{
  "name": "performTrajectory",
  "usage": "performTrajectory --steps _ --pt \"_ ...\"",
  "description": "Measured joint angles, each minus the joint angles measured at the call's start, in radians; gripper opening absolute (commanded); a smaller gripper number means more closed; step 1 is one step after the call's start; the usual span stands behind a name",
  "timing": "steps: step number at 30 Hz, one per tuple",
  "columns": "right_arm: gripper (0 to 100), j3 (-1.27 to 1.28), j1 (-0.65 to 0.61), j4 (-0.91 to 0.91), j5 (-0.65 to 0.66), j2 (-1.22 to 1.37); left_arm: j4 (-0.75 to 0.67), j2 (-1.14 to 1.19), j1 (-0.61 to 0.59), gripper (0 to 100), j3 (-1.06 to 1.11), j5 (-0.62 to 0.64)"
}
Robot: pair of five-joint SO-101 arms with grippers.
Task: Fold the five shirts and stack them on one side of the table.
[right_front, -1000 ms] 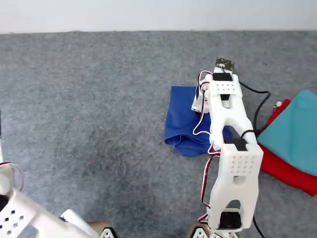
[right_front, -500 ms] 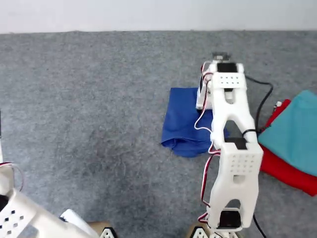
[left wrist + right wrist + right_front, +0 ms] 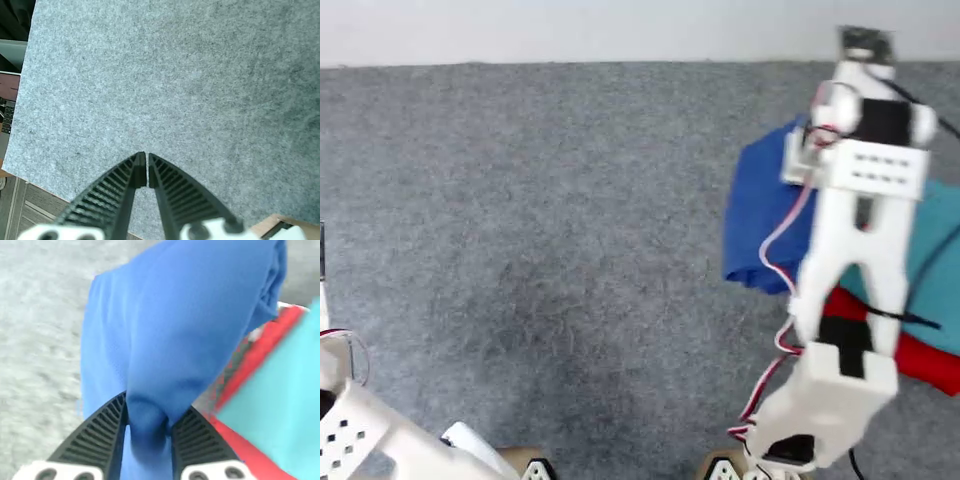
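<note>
A folded blue shirt (image 3: 763, 225) hangs lifted over the right part of the grey table, held by my right gripper (image 3: 147, 427), which is shut on a bunched fold of the blue shirt (image 3: 175, 335). Beside it at the right edge lies a teal shirt (image 3: 935, 280) on top of a red shirt (image 3: 900, 350); both show in the right wrist view as the teal shirt (image 3: 280, 400) and the red shirt (image 3: 250, 365). My left gripper (image 3: 147, 170) is shut with nothing in it, above bare felt near the table's edge.
The grey felt table (image 3: 520, 220) spreads wide to the left and middle. The left arm's white base (image 3: 360, 435) sits at the near left corner. A white wall runs along the far edge. A floor and a laptop (image 3: 7, 107) lie beyond the table's edge.
The right arm has lifted the blue shirt off the table and swung it right and farther back, toward the teal and red stack. The left arm has stayed still.
</note>
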Motion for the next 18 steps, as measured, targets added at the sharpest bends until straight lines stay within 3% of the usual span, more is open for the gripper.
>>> performTrajectory --steps 11,18 --pt "0.9 0.084 0.382 0.000 0.221 -0.051 -0.031 0.000 0.000 2 0.009 0.000" --pt "1.3 0.084 0.505 -0.052 0.316 -0.038 -0.031 0.000 0.000 2 0.009 0.000"
